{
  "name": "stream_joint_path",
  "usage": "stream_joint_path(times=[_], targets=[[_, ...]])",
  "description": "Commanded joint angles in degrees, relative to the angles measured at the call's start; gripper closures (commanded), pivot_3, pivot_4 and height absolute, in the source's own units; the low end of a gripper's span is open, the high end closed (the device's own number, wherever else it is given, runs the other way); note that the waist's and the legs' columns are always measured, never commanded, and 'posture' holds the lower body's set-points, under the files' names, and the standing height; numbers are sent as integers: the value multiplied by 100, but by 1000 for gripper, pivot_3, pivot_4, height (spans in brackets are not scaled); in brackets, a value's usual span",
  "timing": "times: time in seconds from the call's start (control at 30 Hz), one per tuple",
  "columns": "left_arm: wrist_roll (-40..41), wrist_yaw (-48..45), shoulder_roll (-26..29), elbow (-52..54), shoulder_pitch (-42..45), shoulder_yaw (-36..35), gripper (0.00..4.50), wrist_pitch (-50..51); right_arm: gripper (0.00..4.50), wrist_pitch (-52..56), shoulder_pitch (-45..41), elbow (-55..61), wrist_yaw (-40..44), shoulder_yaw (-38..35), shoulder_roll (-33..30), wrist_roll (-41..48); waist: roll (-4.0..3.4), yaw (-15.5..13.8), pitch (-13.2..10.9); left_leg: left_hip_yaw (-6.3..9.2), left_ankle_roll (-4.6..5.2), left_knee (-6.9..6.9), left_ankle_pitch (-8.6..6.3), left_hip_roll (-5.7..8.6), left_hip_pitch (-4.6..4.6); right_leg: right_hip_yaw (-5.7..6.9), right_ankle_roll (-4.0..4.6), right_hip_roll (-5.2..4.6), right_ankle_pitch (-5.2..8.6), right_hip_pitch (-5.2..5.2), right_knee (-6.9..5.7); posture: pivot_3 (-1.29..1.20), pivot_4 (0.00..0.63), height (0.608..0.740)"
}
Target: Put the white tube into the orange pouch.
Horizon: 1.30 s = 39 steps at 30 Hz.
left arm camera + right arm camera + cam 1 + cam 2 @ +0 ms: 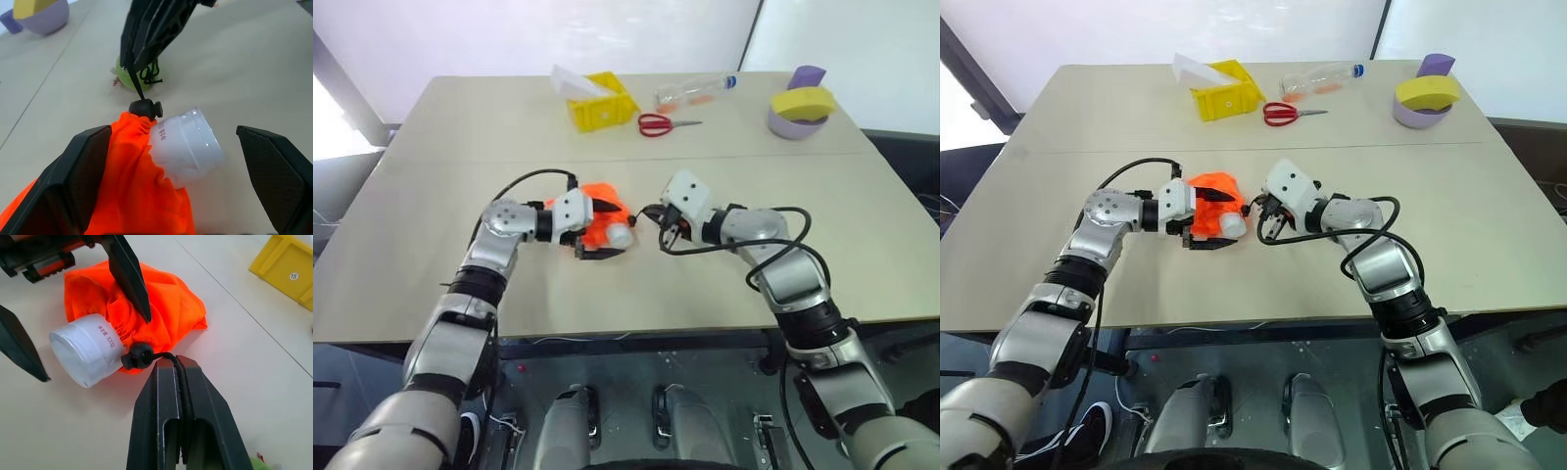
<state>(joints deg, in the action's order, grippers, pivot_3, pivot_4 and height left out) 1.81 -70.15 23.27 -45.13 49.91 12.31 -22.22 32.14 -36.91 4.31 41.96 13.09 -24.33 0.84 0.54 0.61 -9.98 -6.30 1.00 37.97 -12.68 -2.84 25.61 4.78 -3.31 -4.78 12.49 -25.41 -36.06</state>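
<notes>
White tube (85, 355) (capped end out) protrudes from orange pouch (161, 308), between the spread left gripper (176, 196) jaws; right gripper (178, 382) clamps the cord (168, 357)

A broad, pale beige counter (431, 225) with a smooth matte top fills the middle of the room, and a thin straight seam (460, 162) crosses it from side to side, splitting it into a far part and a near part. Behind it stands a plain white wall (509, 34), broken by a dark slanting upright strip (756, 24) to the right of centre. Bright daylight glares in at the far left edge (333, 122), and below the counter's near edge lies a dark floor (636, 367) with a dull sheen.
</notes>
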Motion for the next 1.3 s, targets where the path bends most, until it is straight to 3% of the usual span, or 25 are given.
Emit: stream_joint_path(times=[0.03,0.37,0.47,0.7,0.97,1.3], targets=[[-156,178,-101,172,242,53,126,-12,4483,33,-228,391,-38,-142,-43,74,0,2,0,0,0,0,0,0,0,0,-1,0,0,0,0,0,150,740],[91,445,-218,296,282,-222,126,485,4483,129,-251,517,28,-116,-44,173,0,15,0,2,0,0,0,-2,-2,0,-2,3,-1,-1,-4,0,150,740],[218,444,-371,431,211,-237,970,744,4500,153,-244,539,31,-103,-35,193,0,-1,0,2,0,0,0,-2,-2,0,-11,4,-6,0,-4,0,150,740],[387,480,-432,845,7,-360,4369,1139,4500,165,-135,576,63,-33,-92,223,1,19,-1,2,0,3,0,-1,-3,0,-13,3,-7,1,-4,0,150,740],[416,133,-76,1582,-480,-271,4366,1258,4500,59,-101,268,-27,-162,-191,152,1,19,-1,3,0,2,0,-4,-4,0,-6,5,-3,0,-6,0,150,740],[178,-218,783,2002,-870,-131,4366,201,4500,-141,-138,-119,-175,-440,-434,207,1,15,-1,2,0,2,0,-3,-4,0,3,0,1,0,-4,0,150,740]])
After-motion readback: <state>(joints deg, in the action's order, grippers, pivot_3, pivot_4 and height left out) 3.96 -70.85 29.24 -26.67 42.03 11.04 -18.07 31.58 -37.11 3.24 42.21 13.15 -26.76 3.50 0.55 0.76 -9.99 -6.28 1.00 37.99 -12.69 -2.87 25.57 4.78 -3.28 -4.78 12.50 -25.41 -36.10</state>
